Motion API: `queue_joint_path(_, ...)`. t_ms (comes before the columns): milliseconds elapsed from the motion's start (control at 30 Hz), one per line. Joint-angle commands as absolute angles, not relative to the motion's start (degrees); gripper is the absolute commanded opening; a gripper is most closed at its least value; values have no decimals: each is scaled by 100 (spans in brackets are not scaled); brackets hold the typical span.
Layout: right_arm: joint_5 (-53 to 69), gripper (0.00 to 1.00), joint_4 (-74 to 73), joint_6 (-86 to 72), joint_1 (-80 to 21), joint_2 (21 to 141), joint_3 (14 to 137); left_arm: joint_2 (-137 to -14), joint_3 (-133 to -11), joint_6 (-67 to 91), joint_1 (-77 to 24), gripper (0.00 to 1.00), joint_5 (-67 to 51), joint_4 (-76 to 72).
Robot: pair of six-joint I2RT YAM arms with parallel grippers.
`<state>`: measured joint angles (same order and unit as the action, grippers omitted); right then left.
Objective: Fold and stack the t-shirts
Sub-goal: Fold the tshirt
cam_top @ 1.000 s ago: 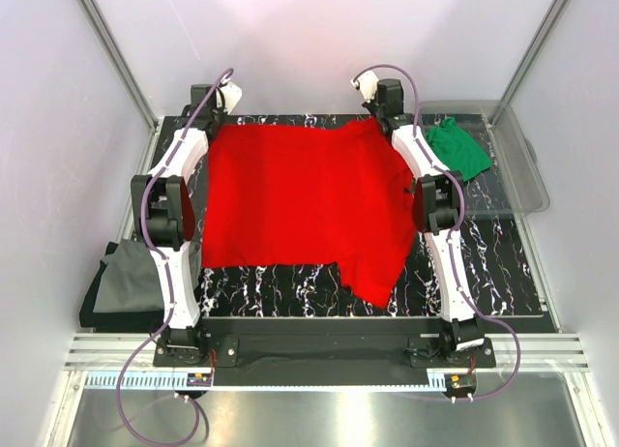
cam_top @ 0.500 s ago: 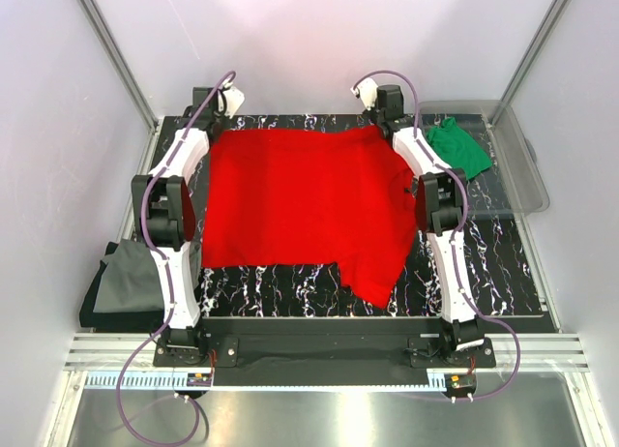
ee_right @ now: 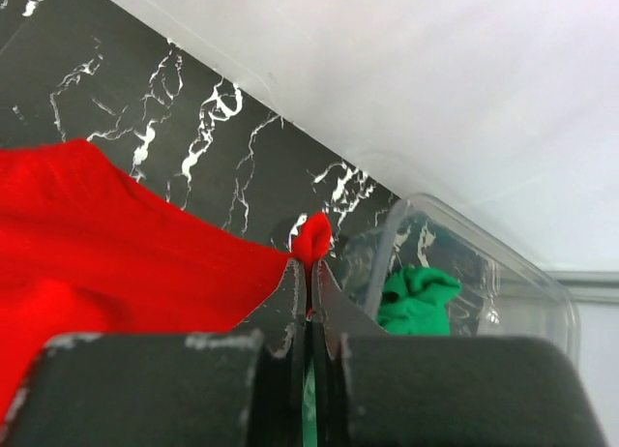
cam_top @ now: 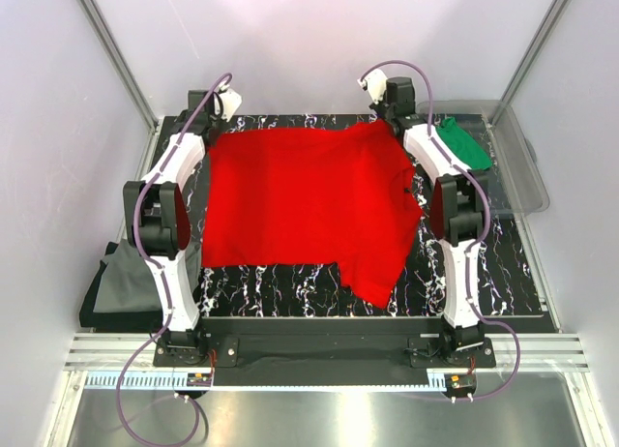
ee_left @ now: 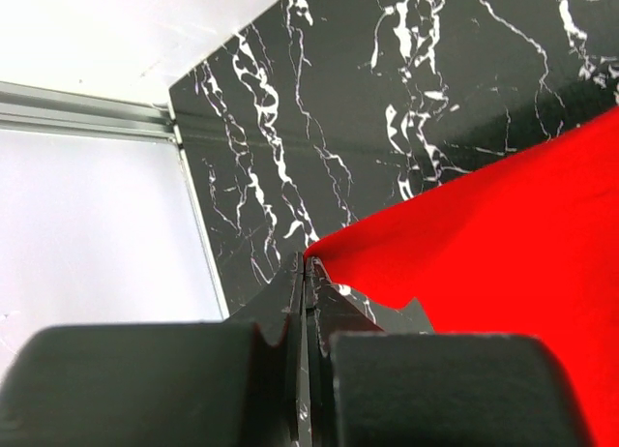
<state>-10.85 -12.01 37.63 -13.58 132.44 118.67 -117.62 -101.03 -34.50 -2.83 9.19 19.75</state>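
Evidently the spreading step was in hand: the red t-shirt [cam_top: 300,205] was spread mid-frame with its upper edge held above the tabletop [cam_top: 513,273], the left jaws and right jaws each clamped on an upper corner. Next, I judged, both corners needed carrying evenly toward the lower edge.

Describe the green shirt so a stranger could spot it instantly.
Start at the black marbled table, then go to the clear plastic bin at its far right corner. The green t-shirt lies crumpled inside, the only cloth in a container.
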Motion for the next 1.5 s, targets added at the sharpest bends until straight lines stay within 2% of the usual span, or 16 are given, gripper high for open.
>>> queue_joint_path(0, -1072, 0, -941, 3639, -1397, 12516, 11358, -11391, -9914, -3516, -246, 0, 817, 1538)
queue_joint_path(300, -1169, 0, -800, 3621, -1415, 11848, 10328, -11364, -9765, -3524, -237, 0, 896, 1442)
queue_joint_path(767, -1275, 0, -580, 3718, -1397, 12050, 10275, -11470, -9941, -3691, -167, 0, 932, 1283)
queue_joint_path(1467, -1125, 0, -782, 3366, -1494, 10890, 8465, -10855, -8526, -4034, -123, 0, 536, 1318)
